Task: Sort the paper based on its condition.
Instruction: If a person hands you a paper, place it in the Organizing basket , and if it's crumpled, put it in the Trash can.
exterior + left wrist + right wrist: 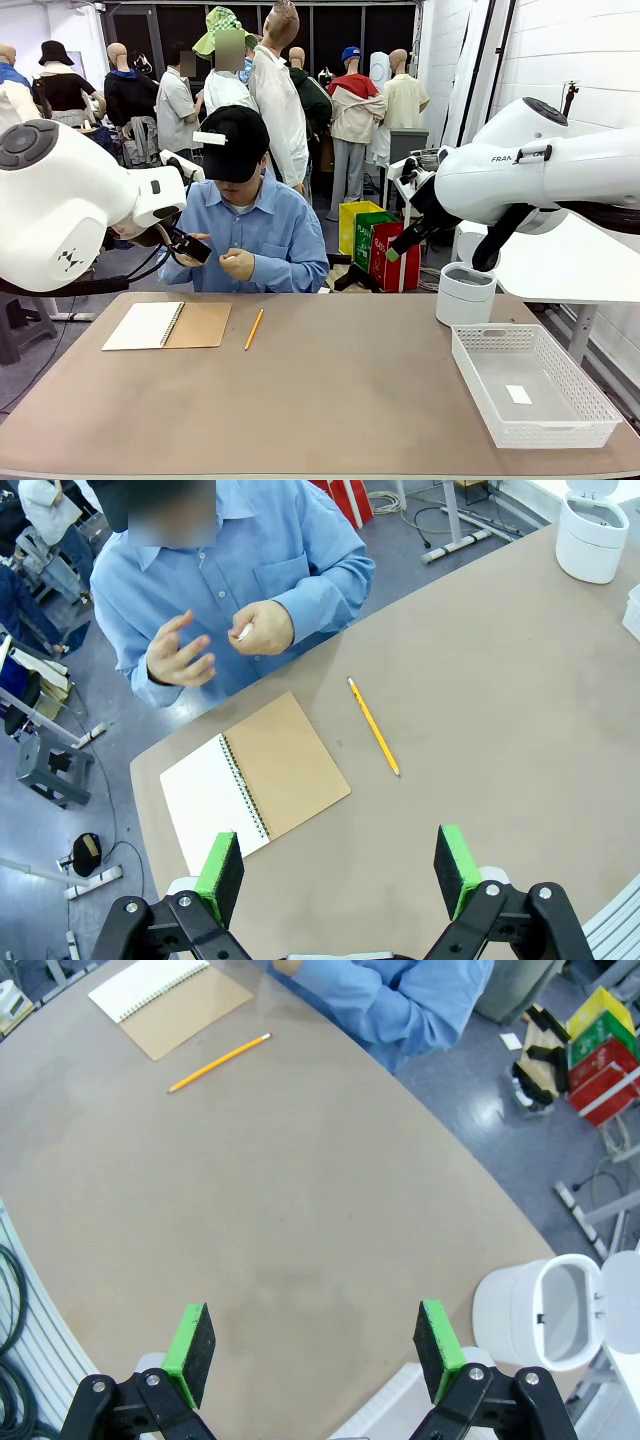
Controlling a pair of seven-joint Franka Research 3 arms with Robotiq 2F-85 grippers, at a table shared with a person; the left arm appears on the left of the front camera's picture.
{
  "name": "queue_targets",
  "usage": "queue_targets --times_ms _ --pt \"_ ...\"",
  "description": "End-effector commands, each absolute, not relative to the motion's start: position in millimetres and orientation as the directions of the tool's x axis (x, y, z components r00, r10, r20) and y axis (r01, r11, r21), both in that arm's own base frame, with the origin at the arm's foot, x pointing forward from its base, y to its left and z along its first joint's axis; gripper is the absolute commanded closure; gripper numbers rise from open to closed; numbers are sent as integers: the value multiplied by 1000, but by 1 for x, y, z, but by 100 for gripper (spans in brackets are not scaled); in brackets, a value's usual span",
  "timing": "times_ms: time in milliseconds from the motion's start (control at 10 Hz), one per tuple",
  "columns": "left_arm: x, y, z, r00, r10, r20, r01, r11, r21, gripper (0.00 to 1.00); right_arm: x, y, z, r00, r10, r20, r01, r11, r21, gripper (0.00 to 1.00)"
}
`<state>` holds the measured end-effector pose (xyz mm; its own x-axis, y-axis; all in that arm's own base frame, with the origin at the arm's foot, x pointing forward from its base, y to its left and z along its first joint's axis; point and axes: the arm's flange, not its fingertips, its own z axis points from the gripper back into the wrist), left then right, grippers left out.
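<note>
Left end effector (337, 865) spread wide, green pads well apart, nothing between them, hanging high over the brown counter (330, 400) with the near edge of the spiral notebook (255, 780) just beyond its fingertips. Right end effector (313, 1345) likewise spread wide and empty, poised above a bare stretch of counter, with the white bin (520, 1310) off to one side, lid tipped open. Notebook lying flat on the robot's left part of the counter, opened so that a white page and the brown cardboard cover sit side by side with the spiral between them. Yellow pencil (373, 726) flat on the counter near the notebook's cover side, not touching it. At the far edge, a person in a blue shirt, both hands raised at chest height and off the counter: one open hand (182, 652) with fingers fanned, one closed hand (268, 625). Paper (243, 632) seen as a small white bit peeking from that closed hand; too small to tell its shape or condition. On the robot's right, a white lattice basket (560, 435) near the counter's front edge, a tiny white tag (519, 394) lying on its floor, the bin standing just behind it.
</note>
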<state>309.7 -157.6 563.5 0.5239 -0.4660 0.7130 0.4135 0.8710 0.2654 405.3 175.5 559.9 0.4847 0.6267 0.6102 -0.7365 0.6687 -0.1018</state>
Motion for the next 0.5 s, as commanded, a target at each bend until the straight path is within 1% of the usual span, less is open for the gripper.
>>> queue_targets --times_ms 0,400 --pt "310 -157 563 515 -478 712 415 866 281 0 407 177 558 490 626 607 -734 672 -100 0" --pt "310 -157 563 515 -478 712 415 866 281 0 407 177 558 490 626 607 -734 672 -100 0"
